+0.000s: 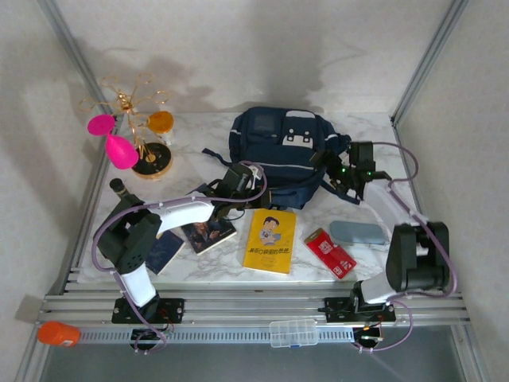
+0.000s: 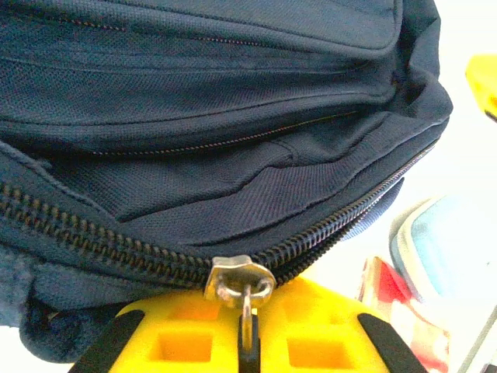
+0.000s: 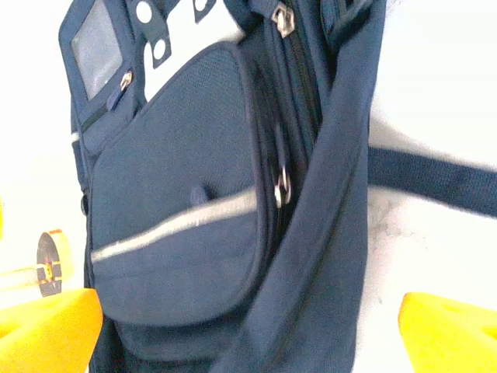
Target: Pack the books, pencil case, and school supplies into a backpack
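The left gripper (image 2: 247, 346) is closed with its yellow fingers (image 2: 178, 342) pressed together. The zip pull (image 2: 246, 318) is pinched in the slit between them, just below the metal slider (image 2: 241, 280). Most of the pull is hidden in that slit, and the bottom edge cuts off the fingers. The zip the slider sits on runs along the near side of the backpack (image 2: 233, 155).

The right gripper (image 3: 248, 334) stands wide open. Its two yellow fingertips (image 3: 46, 326) sit in the bottom corners of the wrist view, partly cut off, and hold nothing. Between them lie the backpack's front pocket (image 3: 178, 194) and its side edge.

From above, the backpack (image 1: 282, 147) lies at the far middle of the table. The left gripper (image 1: 235, 181) is at its near left side and the right gripper (image 1: 350, 171) at its right end.

Near the backpack the yellow book (image 1: 270, 241) lies flat, its cover writing too small to read. The navy book (image 1: 208, 232) lies to its left, and another dark book (image 1: 165, 251) is half hidden under the left arm. A red packet (image 1: 330, 252) and a grey-blue case (image 1: 359, 232) lie to the right, and the packet's print cannot be read.
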Action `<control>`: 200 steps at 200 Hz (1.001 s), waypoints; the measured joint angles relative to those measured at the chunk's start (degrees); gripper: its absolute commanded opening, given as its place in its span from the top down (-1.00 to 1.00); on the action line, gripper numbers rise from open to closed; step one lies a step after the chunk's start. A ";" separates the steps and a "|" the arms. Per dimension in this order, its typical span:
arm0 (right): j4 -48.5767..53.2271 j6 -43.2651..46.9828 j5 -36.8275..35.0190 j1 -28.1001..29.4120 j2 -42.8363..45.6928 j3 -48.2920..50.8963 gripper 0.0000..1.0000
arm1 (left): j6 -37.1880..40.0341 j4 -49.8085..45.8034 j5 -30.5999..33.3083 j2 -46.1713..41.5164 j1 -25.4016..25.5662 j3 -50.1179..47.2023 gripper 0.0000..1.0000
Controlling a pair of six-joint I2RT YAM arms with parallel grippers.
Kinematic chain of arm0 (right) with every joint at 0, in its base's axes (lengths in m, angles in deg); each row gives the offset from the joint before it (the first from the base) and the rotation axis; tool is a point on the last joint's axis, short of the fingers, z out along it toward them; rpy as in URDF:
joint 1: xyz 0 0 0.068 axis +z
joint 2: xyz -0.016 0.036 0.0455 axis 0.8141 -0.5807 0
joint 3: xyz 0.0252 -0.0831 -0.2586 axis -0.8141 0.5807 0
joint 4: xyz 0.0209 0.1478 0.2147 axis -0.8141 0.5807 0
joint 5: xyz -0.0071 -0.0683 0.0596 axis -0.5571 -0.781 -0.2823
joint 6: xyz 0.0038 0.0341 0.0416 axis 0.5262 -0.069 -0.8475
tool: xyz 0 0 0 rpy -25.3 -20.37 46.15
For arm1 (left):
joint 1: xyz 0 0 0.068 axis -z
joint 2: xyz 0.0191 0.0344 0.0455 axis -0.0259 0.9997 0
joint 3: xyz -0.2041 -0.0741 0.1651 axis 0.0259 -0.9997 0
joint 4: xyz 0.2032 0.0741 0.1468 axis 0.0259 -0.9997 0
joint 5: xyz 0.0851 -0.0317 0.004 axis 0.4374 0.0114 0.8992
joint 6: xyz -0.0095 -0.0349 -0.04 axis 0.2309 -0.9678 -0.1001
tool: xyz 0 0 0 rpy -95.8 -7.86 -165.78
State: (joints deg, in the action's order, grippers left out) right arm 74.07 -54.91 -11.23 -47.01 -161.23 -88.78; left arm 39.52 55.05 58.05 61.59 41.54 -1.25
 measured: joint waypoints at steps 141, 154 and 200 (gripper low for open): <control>-14.32 -36.11 -14.27 20.50 -4.81 7.85 -0.34 | -1.31 1.07 0.70 1.01 2.14 0.61 1.00; -13.92 -35.58 -14.95 20.52 -6.54 6.78 0.02 | -1.29 1.03 0.72 1.01 2.14 0.74 1.00; -10.75 -28.98 -16.70 20.20 -8.55 2.14 1.00 | -1.18 0.59 1.64 1.01 2.14 1.97 1.00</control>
State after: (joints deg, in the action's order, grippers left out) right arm 63.31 -83.89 -27.92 -26.82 -169.77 -86.64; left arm 38.34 55.64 59.69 62.60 43.68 0.72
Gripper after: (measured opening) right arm 0.052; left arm 0.071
